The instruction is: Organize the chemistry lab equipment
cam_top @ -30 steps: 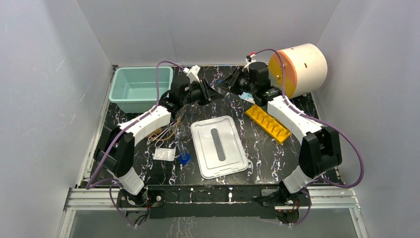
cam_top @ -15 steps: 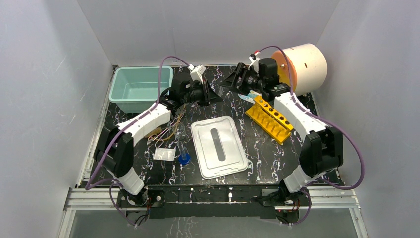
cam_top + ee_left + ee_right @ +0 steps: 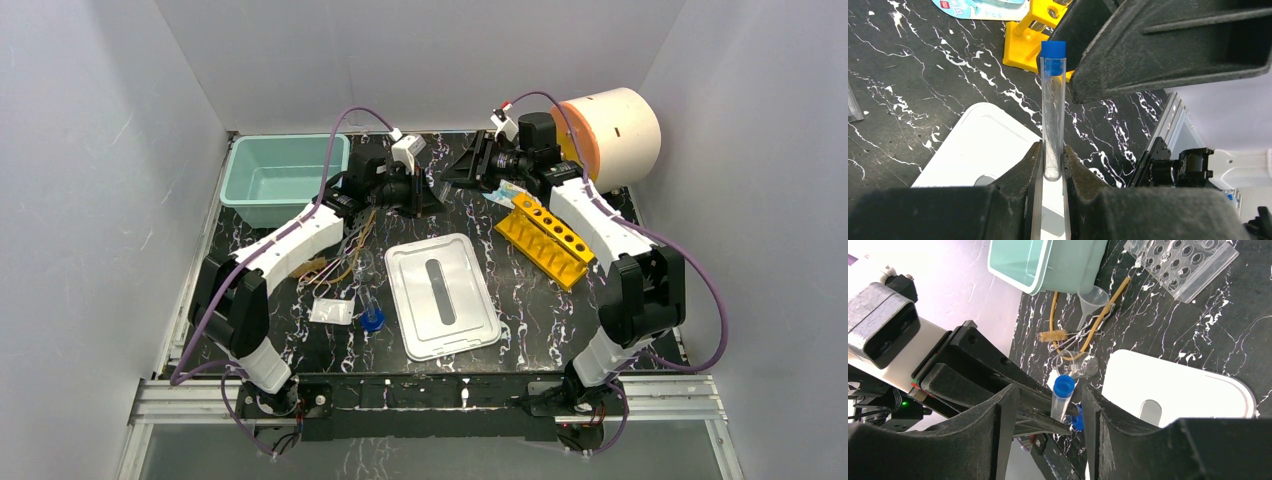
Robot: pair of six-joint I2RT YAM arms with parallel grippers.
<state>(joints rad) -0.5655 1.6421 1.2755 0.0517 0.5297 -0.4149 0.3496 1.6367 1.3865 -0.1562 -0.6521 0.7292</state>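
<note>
Since 1 second ago the right arm has shifted slightly off the yellow rack [image 3: 545,238], now more uncovered, and the right tool [image 3: 468,165] has opened beside the left tool [image 3: 425,190] at the back of the tabletop [image 3: 540,310].

The teal bin [image 3: 280,178] sits far left. Right of it, the left tool [image 3: 1052,155] is clamped on the bottom end of a blue-capped tube [image 3: 1053,110], held in the air. The 2 wrist views show this tube best; from above the tool bodies mask part of it. A white lid [image 3: 441,295] lies in the middle.

The right wrist view shows the right tool [image 3: 1045,400] with fingers parted around the tube's [image 3: 1062,395] capped end, a gap on either side. That view alone shows the glass funnel [image 3: 1094,299] and clear rack [image 3: 1180,260].
</note>
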